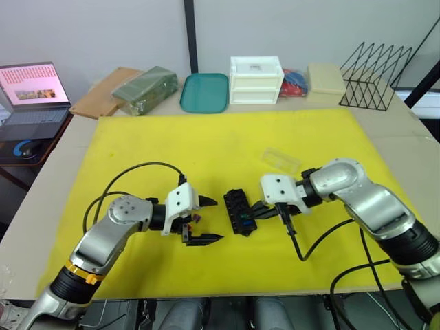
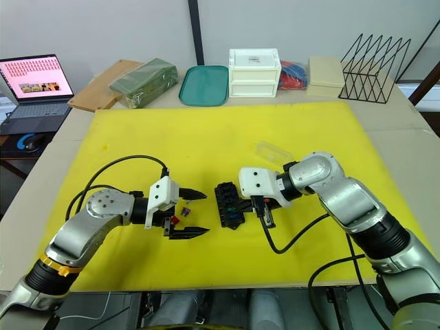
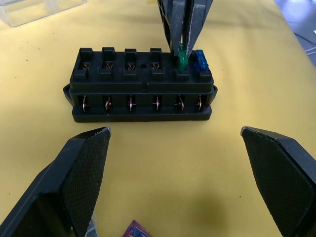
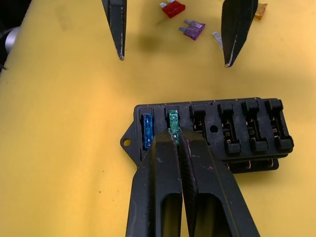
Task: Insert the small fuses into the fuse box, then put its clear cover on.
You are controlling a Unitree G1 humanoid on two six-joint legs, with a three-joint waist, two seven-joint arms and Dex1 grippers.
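Observation:
The black fuse box [image 1: 240, 212] lies on the yellow mat between my two grippers. A blue fuse [image 4: 147, 131] sits in its end slot. My right gripper [image 4: 177, 136] is shut on a green fuse [image 4: 173, 120], which stands in the slot beside the blue one. My left gripper [image 1: 214, 220] hangs open just left of the box, holding nothing. Loose fuses lie around it: red [image 4: 173, 8], purple [image 4: 193, 30], grey [image 4: 217, 38] and brown [image 4: 260, 10]. The clear cover [image 1: 280, 160] rests on the mat behind the right gripper.
Along the back of the table stand a white drawer box [image 1: 256, 80], a teal tray [image 1: 204, 92], a green bag [image 1: 146, 88] and a black wire rack [image 1: 375, 75]. A laptop [image 1: 31, 93] sits at far left. Cables loop from both wrists.

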